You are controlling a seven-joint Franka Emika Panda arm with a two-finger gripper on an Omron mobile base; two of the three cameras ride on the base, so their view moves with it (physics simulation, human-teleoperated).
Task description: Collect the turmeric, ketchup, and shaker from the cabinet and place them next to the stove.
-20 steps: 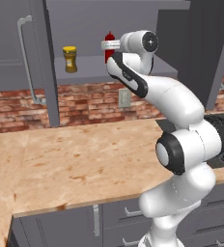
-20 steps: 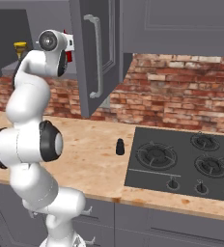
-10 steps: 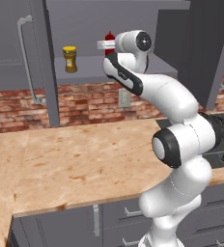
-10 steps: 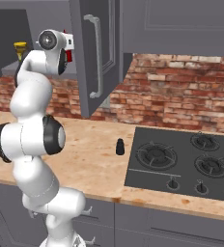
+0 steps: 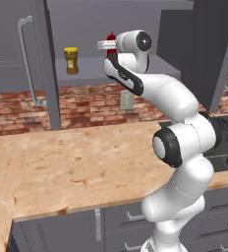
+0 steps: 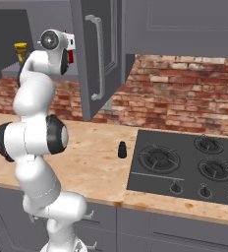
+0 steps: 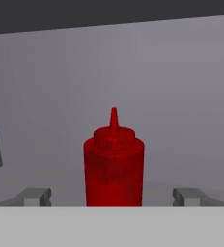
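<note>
**Lining up on the ketchup**

My tool (image 7: 113, 197) stands spread wide apart, its two fingertips low at the left and right of the hand view with the ketchup (image 7: 113, 164) upright and centred between them, not yet touched. In the left base view the bottle's red cap (image 5: 111, 37) peeks out at the upper middle, just behind my wrist, on the shelf of the cabinet (image 5: 86, 66). The turmeric (image 5: 71, 60) sits on the same shelf to its left, well apart. The shaker (image 6: 121, 149) already stands on the tabletop (image 6: 94, 162), just left of the stove (image 6: 189, 165) in the right base view.

As I judge it, the step in hand is the grasp on the bottle. To do it well I should push straight in along the line I hold, keeping the body midway between my fingertips, and close around the broad lower part rather than the tapered cap. I should stay level so the bottle does not tip backward, and lift a little before drawing out past the open door (image 6: 94, 54).
</note>
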